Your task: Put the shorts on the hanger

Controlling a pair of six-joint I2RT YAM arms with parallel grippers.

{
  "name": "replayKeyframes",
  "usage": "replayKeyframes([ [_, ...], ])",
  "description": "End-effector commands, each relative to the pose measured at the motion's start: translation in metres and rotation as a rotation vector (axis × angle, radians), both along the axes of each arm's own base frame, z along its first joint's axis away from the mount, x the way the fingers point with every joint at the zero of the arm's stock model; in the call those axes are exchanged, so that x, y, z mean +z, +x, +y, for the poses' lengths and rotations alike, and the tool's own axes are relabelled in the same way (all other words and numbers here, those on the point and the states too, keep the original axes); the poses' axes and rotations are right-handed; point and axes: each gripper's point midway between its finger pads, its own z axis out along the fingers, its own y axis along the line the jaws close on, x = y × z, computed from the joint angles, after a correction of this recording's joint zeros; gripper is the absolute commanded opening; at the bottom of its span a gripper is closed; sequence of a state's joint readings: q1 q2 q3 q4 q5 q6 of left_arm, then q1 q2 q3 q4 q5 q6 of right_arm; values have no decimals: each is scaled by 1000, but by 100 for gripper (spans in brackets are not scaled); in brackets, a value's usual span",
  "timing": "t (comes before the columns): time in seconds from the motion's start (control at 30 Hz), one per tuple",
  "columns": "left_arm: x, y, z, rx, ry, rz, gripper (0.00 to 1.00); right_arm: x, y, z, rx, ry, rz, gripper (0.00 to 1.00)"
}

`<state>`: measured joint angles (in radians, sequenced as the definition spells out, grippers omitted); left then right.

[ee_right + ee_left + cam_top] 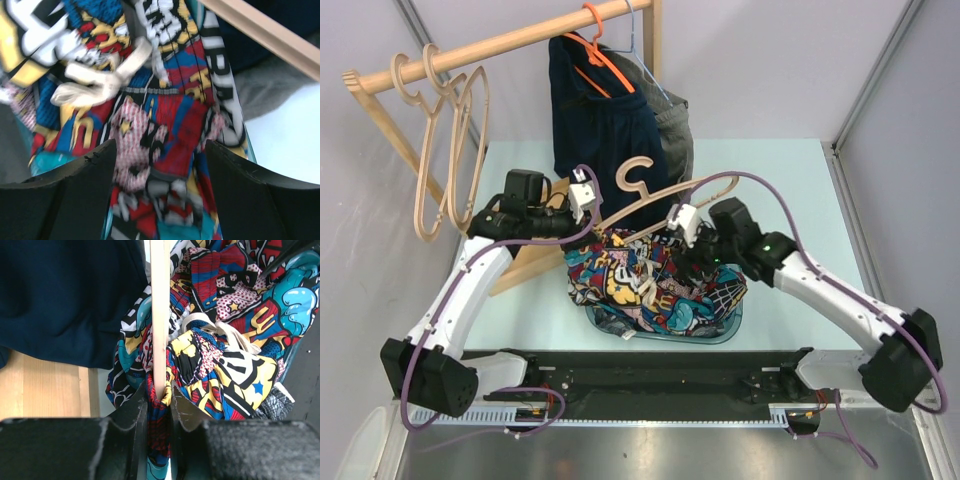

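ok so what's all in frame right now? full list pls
shorts: 1, comic print in red, blue and yellow, bunched at table centre
hanger: 1, beige wood, across the shorts, hook toward the back
spare hangers: 2, beige wood, on the rail at left
rail: 1, wood, along the back
navy garment: 1, on the orange hanger
grey cloth: 1, beside the navy, under a pale-blue hanger
tray: 1, teal, under the shorts
table: 1, pale
left pincer: shut on the hanger bar
right pincer: open, over the shorts
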<state>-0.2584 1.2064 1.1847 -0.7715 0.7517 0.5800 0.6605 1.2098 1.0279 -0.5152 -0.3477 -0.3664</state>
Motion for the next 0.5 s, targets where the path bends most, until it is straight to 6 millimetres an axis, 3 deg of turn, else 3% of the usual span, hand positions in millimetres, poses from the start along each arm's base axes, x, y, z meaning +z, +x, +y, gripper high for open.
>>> replayKeyframes([
  [0.0, 16, 9, -5, 26, -58, -29, 0, 7, 33, 27, -66, 39, -135, 76],
  [0.27, 14, 7, -4, 32, -59, -38, 1, -37, 48, 15, -76, -127, -162, 76],
  [0.47, 9, 6, -3, 30, -55, -30, 1, -38, 38, 3, -97, -142, -155, 80],
])
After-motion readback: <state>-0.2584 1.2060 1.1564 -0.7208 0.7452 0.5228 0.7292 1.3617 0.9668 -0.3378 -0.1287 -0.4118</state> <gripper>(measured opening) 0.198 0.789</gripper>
